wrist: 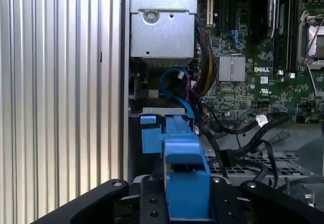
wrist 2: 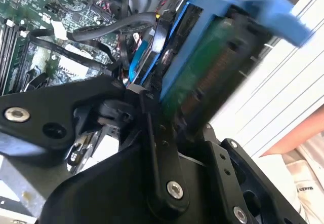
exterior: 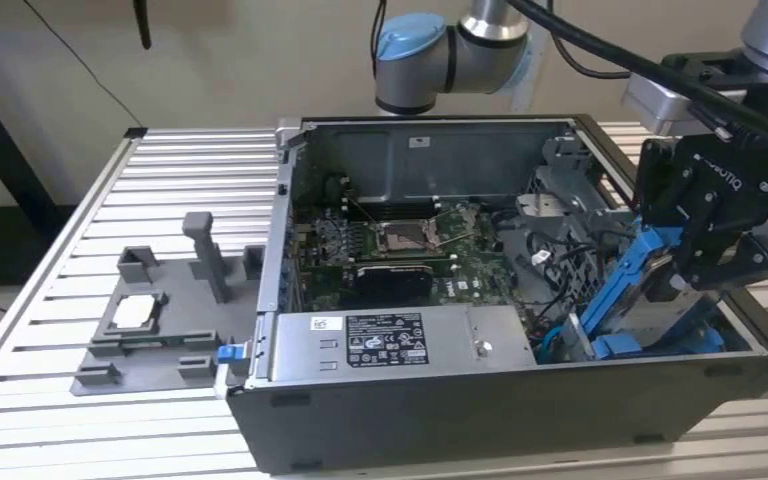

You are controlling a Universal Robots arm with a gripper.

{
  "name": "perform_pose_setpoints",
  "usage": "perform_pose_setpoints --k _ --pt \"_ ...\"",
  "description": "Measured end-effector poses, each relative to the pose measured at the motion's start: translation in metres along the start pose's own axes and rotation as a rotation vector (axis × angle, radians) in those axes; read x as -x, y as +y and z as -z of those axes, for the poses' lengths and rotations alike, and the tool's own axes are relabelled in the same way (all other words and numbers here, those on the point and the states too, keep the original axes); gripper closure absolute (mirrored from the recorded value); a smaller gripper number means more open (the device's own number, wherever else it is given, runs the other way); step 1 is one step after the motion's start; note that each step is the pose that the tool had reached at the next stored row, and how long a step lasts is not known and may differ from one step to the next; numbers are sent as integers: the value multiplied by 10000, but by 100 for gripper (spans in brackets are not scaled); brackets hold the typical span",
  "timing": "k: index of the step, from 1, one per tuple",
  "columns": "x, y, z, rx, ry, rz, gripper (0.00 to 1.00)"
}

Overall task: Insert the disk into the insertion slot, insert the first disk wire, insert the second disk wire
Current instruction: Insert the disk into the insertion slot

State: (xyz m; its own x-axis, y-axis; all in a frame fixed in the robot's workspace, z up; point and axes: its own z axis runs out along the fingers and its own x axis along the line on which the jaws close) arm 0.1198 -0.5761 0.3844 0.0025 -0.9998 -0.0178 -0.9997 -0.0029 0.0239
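One disk (exterior: pixel 620 285) | pinched by hand (exterior: pixel 718 262), tilted | lower end inside computer case (exterior: pixel 491 420) | motherboard (exterior: pixel 404 240) inside too

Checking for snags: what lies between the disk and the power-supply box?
In the first wrist view, a looped blue cable lies between the disk and the power-supply box.

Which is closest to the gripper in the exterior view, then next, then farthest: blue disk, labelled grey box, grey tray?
1. The disk, clamped in the gripper, at the exterior view's right.
2. The labelled grey box, at the case's front.
3. The grey tray, on the exterior view's left.
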Motion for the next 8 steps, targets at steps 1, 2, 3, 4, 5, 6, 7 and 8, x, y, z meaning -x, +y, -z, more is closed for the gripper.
perform_pose_setpoints --k 1,2,3,4,5,6,7,8 --pt "1 0 18 -1 -41 2 60" --pt "1 1 41 -1 -76 3 53" --pt "1 1 60 -1 -110 4 53" --pt "1 2 63 -2 -142 5 53" --pt "1 2 64 -28 -227 8 53" --pt "2 2 64 -70 -396 13 53" --pt "3 2 64 -124 -588 20 53" --pt "2 3 64 -170 -765 20 56"
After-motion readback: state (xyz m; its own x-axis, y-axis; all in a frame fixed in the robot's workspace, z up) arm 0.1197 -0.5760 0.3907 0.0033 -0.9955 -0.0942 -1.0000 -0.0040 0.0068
